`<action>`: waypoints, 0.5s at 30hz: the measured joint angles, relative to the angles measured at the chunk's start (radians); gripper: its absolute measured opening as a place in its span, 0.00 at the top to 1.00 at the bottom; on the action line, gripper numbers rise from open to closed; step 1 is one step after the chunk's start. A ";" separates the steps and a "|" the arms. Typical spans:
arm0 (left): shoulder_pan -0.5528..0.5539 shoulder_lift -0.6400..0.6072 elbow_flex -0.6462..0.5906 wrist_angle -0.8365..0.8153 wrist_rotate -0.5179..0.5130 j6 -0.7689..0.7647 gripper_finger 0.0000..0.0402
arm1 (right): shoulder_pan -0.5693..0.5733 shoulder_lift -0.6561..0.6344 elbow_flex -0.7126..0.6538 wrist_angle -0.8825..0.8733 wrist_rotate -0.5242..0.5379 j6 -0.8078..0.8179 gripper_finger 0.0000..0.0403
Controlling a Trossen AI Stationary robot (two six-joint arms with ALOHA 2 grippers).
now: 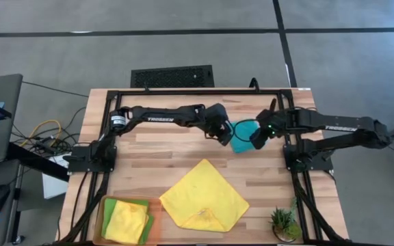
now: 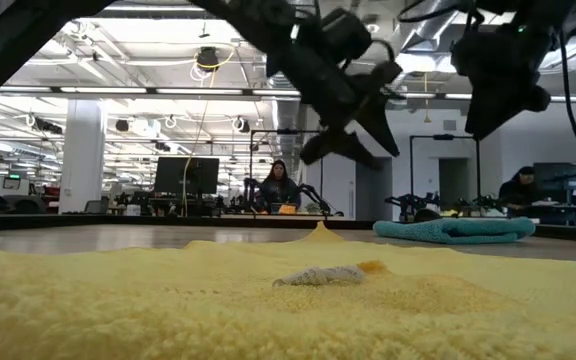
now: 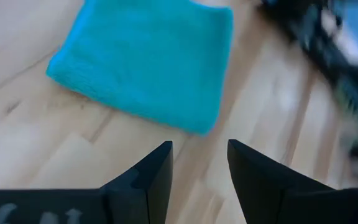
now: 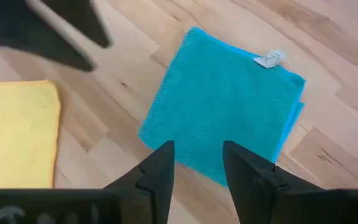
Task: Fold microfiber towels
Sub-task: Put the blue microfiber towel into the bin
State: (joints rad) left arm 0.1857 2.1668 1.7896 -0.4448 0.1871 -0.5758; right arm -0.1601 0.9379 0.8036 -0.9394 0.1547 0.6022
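Note:
A teal towel [image 1: 241, 143] lies folded flat on the wooden table [image 1: 149, 154] at the far middle; it also shows in the low view [image 2: 458, 230], the left wrist view [image 3: 148, 62] and the right wrist view [image 4: 222, 106], where a white tag [image 4: 269, 58] sits at one corner. My left gripper [image 1: 224, 134] is open above the table just left of it. My right gripper [image 1: 258, 137] is open above its right side. A bright yellow towel [image 1: 204, 195] lies spread on the near middle. A lime green towel [image 1: 108, 208] and a second yellow towel [image 1: 126, 220] lie in the orange tray.
The orange tray [image 1: 100, 217] sits at the near left corner. A small potted plant [image 1: 284, 223] stands at the near right corner. Bare wood lies left of the teal towel. People show in the room behind the table [image 2: 280, 185].

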 joint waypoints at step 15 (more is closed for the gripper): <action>0.004 0.153 -0.094 0.338 0.050 -0.387 0.64 | 0.036 -0.006 -0.001 0.002 0.000 0.000 0.61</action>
State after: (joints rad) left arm 0.1902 2.3202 1.6955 -0.1070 0.2367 -0.9630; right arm -0.1246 0.9322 0.8029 -0.9370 0.1551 0.6018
